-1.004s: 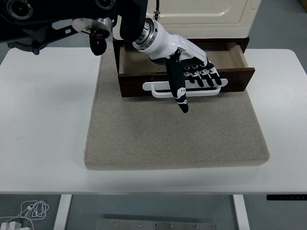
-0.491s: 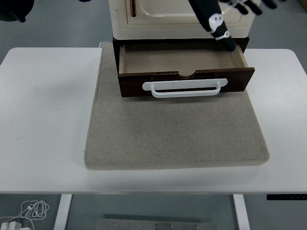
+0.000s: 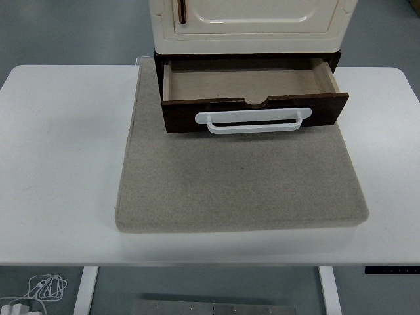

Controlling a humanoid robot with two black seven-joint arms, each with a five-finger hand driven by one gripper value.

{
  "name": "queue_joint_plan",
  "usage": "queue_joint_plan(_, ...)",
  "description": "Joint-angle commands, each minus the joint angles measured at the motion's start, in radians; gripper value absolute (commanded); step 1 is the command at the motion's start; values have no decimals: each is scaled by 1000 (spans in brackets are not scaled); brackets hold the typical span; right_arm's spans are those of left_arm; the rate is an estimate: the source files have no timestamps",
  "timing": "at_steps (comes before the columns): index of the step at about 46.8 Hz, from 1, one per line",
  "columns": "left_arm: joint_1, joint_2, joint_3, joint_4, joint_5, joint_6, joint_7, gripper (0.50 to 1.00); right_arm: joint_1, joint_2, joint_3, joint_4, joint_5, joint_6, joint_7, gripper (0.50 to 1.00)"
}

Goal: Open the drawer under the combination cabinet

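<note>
- You see the drawer [image 3: 252, 98] pulled out from under the cream cabinet [image 3: 249, 26]; its dark wooden front stands well forward of the cabinet base, and its pale inside lies bare to the camera.
- The white handle [image 3: 252, 121] sits across the drawer front, level, with nothing touching it; a second ago the robot's white and black fingers were hooked over that bar, and now they are gone from it.
- Half a second ago you could still catch the hand high at the picture's top, in front of the cabinet door, with a dark finger pointing down toward the drawer's right rear corner; in the present view neither hand nor arm shows anywhere, so you cannot tell whether the fingers are spread or curled.
- The drawer itself has not shifted between those pictures; front, side walls and handle lie on the same lines.
- The cabinet and drawer rest on the far part of the grey felt mat [image 3: 239, 184]; the mat lies flat on the white table [image 3: 59, 164], unmoved.
- Below the table's near edge, at the lower left, you can make out a coiled white cable [image 3: 41, 287] on the floor.
</note>
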Motion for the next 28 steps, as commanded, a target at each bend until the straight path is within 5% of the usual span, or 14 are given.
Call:
queue_joint_plan(1, -1, 0, -54, 67, -2, 5, -21, 1000, 0, 0, 0, 0, 0, 0, 0, 928)
queue_joint_plan(17, -4, 46, -234, 415, -74, 17, -34, 1000, 0, 0, 5, 0, 2, 5, 0, 928)
queue_joint_plan(28, 38, 104, -221, 608, -215, 177, -13, 1000, 0, 0, 3, 0, 0, 8, 0, 928)
